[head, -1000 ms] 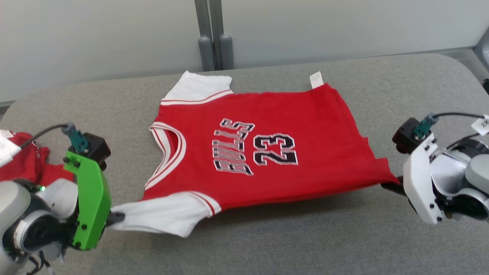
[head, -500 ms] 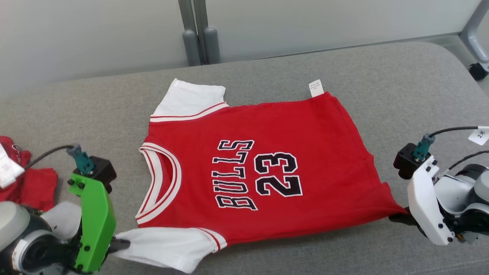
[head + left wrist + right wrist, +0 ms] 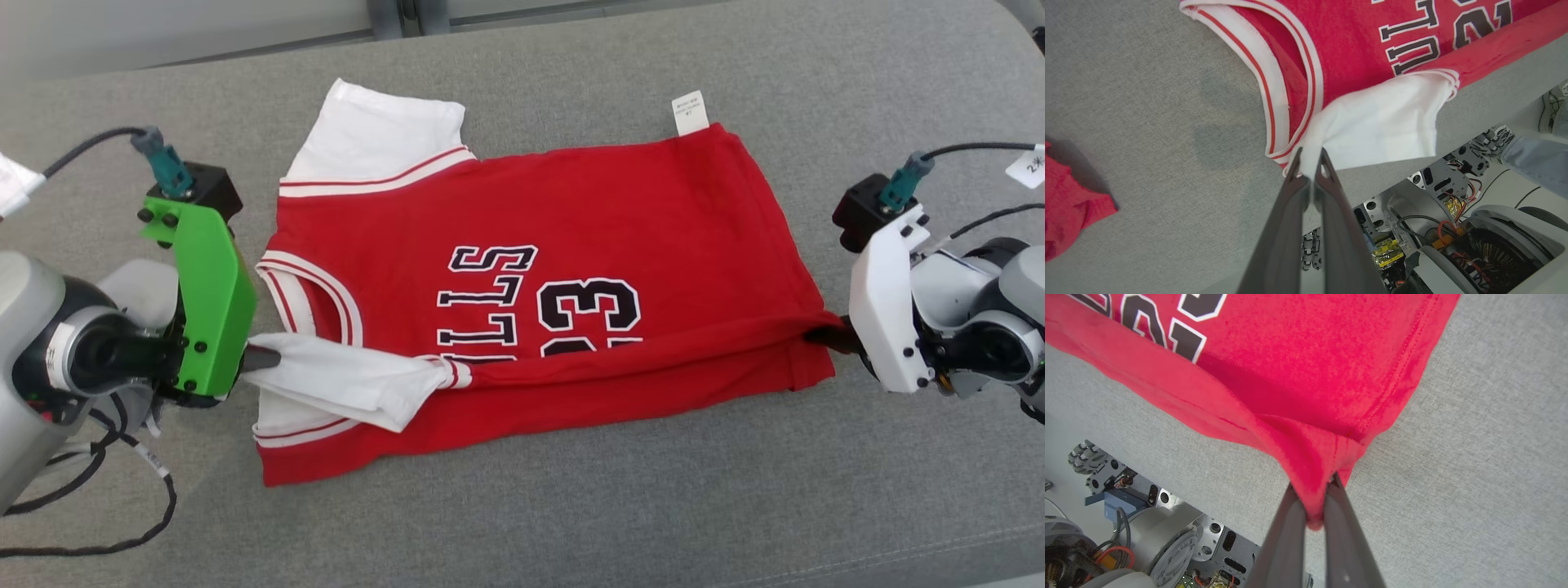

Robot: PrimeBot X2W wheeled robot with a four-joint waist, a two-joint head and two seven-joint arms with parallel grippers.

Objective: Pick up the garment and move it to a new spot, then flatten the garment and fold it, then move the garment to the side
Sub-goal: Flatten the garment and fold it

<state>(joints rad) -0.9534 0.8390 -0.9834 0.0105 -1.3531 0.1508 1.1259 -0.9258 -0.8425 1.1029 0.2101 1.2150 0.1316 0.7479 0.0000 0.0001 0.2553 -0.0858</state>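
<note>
Across the grey felt-like tabletop [image 3: 571, 523], head view, lies the soft, light red knit jersey with white sleeves [image 3: 588, 204], near edge doubled over. Left wrist view: the left claw [image 3: 1308, 157] is clamped on its limp white sleeve [image 3: 1384, 122]. Right wrist view: the right claw [image 3: 1314, 486] pinches the stitched hem corner [image 3: 1339, 457], likely the firmest hold.

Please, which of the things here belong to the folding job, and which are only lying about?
Belong to the job:
- red jersey
- left hand, shut on its white sleeve
- right hand, shut on its hem corner

Only lying about:
- other red cloth
- person's leg, beside the surface
</note>
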